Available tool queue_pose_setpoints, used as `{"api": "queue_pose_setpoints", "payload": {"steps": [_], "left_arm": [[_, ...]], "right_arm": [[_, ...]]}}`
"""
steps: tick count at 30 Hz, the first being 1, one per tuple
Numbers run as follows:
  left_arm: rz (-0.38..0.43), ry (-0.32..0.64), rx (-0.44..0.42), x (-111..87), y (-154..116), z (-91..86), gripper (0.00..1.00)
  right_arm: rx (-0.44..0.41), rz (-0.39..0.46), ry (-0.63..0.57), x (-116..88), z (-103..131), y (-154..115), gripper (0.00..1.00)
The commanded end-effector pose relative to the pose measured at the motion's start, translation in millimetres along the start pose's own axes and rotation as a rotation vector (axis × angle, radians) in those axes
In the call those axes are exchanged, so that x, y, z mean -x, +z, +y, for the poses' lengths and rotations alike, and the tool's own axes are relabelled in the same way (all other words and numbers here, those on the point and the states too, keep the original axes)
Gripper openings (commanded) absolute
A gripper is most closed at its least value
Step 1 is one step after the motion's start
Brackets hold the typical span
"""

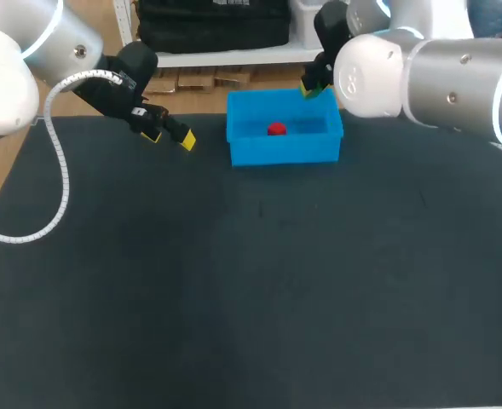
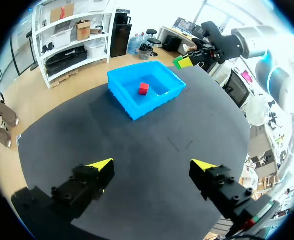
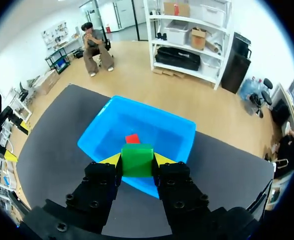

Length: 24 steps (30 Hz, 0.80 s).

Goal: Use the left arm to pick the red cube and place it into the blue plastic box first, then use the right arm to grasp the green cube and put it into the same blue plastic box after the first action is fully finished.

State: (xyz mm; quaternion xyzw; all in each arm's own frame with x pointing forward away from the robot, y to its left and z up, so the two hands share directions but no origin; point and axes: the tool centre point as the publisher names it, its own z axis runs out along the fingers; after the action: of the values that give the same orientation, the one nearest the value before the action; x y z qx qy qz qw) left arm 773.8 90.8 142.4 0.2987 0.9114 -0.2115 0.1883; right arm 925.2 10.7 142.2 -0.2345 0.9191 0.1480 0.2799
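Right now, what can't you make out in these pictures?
- Right wrist view: the red cube is partly behind the green cube, and the right tool covers the near part of the box.
- Head view: the green cube and right tool are largely hidden by the right arm.
- Left wrist view: the green cube is too small and far away to tell whether it hangs over the box or beside it.

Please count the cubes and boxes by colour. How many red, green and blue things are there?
Red: 1, the red cube, lying in the box.
Green: 1, the green cube.
Blue: 1, the blue plastic box.
Total: 3.
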Motion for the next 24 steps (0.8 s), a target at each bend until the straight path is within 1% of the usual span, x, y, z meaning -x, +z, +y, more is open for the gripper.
{"api": "queue_pose_setpoints", "payload": {"steps": [1, 13, 23, 24], "left_arm": [[-0.006, 0.002, -0.002, -2.1, 0, -0.1, 1.0], [-0.006, 0.002, -0.002, -2.1, 0, -0.1, 1.0], [-0.006, 0.002, -0.002, -2.1, 0, -0.1, 1.0], [-0.006, 0.002, -0.002, -2.1, 0, -0.1, 1.0]], "right_arm": [[0.056, -0.004, -0.012, 6, -8, 10, 0.0], [0.074, -0.025, -0.019, 4, -13, 24, 0.0], [0.073, -0.019, -0.022, 2, -15, 29, 0.0], [0.089, -0.01, -0.027, 1, -14, 29, 0.18]]}}
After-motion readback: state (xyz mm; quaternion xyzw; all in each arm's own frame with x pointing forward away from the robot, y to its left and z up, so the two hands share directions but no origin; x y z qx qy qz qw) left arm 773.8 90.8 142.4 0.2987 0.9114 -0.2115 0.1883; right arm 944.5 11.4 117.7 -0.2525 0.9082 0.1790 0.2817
